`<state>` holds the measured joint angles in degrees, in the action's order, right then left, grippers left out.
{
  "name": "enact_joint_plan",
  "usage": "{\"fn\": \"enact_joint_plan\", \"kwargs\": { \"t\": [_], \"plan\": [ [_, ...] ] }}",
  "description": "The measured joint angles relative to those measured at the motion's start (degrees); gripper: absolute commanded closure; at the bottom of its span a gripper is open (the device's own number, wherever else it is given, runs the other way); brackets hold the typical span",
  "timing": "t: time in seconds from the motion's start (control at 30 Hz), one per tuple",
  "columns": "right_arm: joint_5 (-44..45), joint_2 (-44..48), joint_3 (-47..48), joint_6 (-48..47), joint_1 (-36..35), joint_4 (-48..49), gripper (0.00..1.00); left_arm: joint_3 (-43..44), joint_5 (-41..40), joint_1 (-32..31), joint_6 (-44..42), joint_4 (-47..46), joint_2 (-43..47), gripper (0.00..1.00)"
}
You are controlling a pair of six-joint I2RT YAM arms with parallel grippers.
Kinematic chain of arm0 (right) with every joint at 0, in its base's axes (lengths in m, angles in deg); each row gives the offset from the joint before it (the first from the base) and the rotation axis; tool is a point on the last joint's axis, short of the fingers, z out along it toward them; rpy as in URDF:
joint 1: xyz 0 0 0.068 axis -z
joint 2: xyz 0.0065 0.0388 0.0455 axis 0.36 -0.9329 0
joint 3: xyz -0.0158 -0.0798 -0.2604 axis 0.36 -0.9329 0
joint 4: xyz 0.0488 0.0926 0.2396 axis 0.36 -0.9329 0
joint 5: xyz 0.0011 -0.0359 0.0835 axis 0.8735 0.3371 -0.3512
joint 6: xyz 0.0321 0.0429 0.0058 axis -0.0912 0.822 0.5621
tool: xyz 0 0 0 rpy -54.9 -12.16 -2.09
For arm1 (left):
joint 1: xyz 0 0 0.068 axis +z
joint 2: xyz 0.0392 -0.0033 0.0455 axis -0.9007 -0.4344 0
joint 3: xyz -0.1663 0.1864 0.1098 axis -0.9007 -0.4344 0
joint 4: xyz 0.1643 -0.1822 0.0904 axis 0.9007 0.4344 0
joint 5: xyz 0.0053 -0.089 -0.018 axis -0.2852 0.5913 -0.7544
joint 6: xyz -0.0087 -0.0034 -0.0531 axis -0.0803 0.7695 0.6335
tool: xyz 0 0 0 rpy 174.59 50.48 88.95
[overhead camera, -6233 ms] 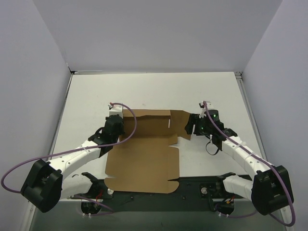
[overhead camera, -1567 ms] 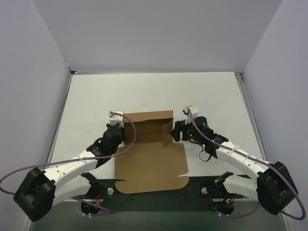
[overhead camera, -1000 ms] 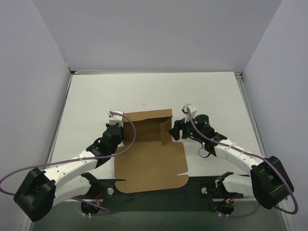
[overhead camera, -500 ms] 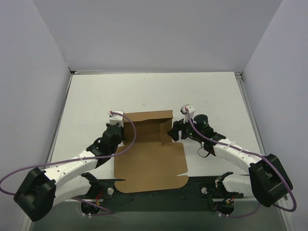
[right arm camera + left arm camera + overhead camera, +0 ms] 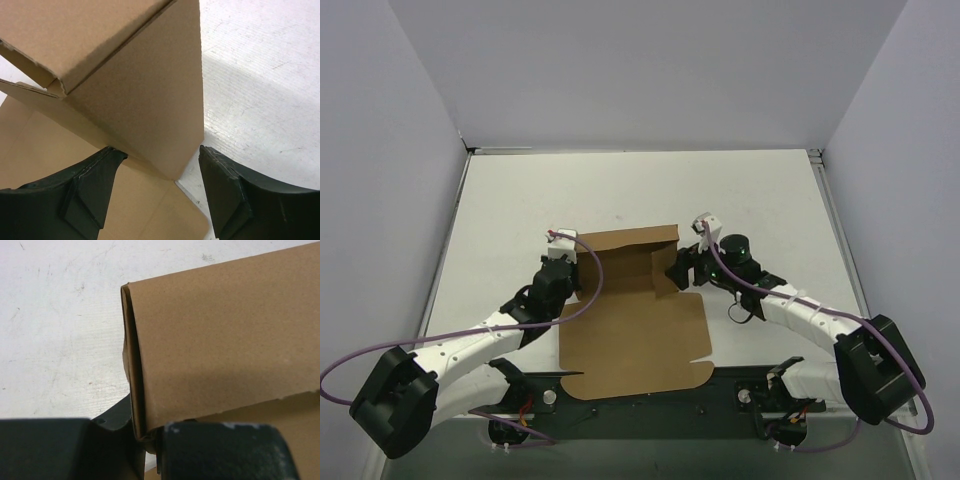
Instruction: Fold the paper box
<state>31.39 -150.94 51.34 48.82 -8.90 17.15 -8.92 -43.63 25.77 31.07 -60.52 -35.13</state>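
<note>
The paper box (image 5: pixel 635 340) is brown cardboard in the middle of the table. Its near panel lies flat and its far walls (image 5: pixel 625 258) stand up. My left gripper (image 5: pixel 567 272) is at the box's left wall. In the left wrist view it (image 5: pixel 147 437) is shut on the doubled edge of that wall (image 5: pixel 220 335). My right gripper (image 5: pixel 680 270) is at the box's right end. In the right wrist view it (image 5: pixel 161 151) is open, with the upright right corner of the box (image 5: pixel 150 95) between its fingers (image 5: pixel 85 195).
The white table (image 5: pixel 520 200) is walled in by grey panels on the left, back and right. The black base plate (image 5: pixel 740 385) of the arms lies along the near edge, and the box's flat panel reaches onto it. Purple cables loop beside both arms.
My right gripper has moved left against the box's right end, and the right flap, once spread flat, now stands upright. My left gripper keeps its hold; the box has shifted slightly right.
</note>
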Motion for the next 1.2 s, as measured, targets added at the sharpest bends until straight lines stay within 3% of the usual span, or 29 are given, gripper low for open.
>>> {"fn": "enact_joint_plan", "kwargs": {
  "t": [1.2],
  "plan": [
    [2.8, -4.1, 1.7, -0.3, -1.3, 4.7, 0.32, 0.0, 1.9, 0.4, -1.0, -1.0, -0.7, 1.00]
  ]
}}
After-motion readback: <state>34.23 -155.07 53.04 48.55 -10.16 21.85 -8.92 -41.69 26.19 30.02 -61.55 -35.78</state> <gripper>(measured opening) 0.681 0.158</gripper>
